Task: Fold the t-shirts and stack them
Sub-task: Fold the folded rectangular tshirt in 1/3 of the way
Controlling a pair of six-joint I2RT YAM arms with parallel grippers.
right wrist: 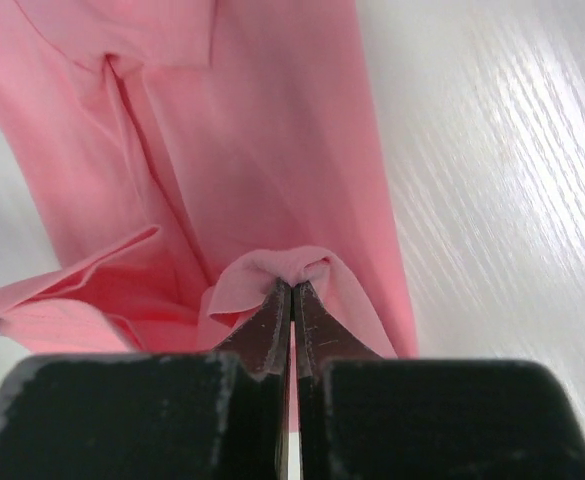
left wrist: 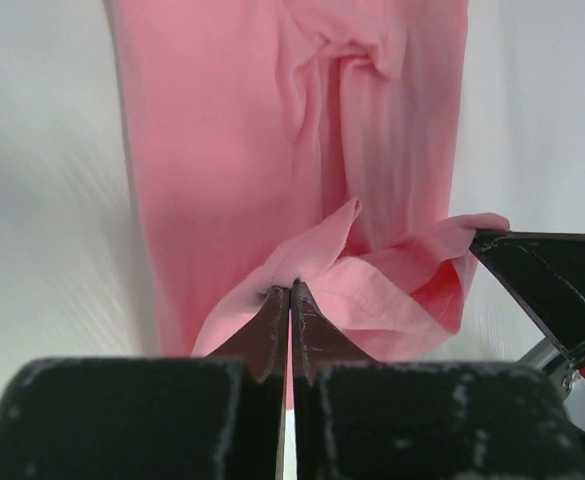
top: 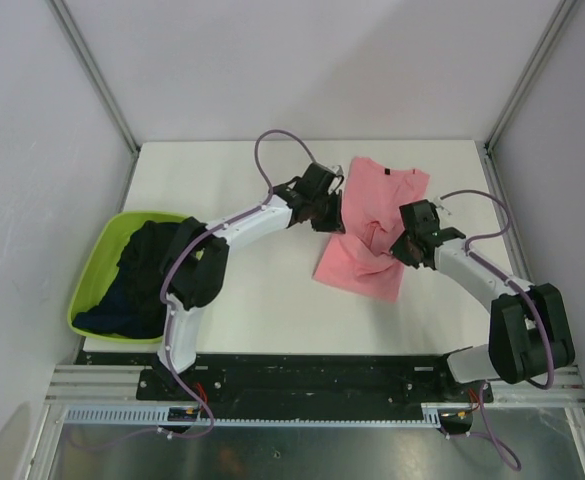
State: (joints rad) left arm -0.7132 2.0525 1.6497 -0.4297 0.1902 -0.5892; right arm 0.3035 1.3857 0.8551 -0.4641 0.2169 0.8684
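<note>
The salmon-pink t-shirt (top: 372, 225) lies partly folded at the table's back right, with a small dark collar label (top: 383, 174). My left gripper (top: 330, 213) is shut on a pinch of its cloth at the shirt's left edge; the left wrist view shows the jaws closed on the pink fabric (left wrist: 302, 275). My right gripper (top: 404, 247) is shut on a bunched fold of the same shirt on its right side, as the right wrist view shows (right wrist: 290, 270). Both hold the cloth slightly raised. Dark navy-black t-shirts (top: 142, 275) lie heaped in the tub.
A lime-green plastic tub (top: 90, 278) stands at the left edge of the white table (top: 262, 300). Metal frame posts rise at the back corners. The other gripper's black finger (left wrist: 552, 285) shows at the right of the left wrist view.
</note>
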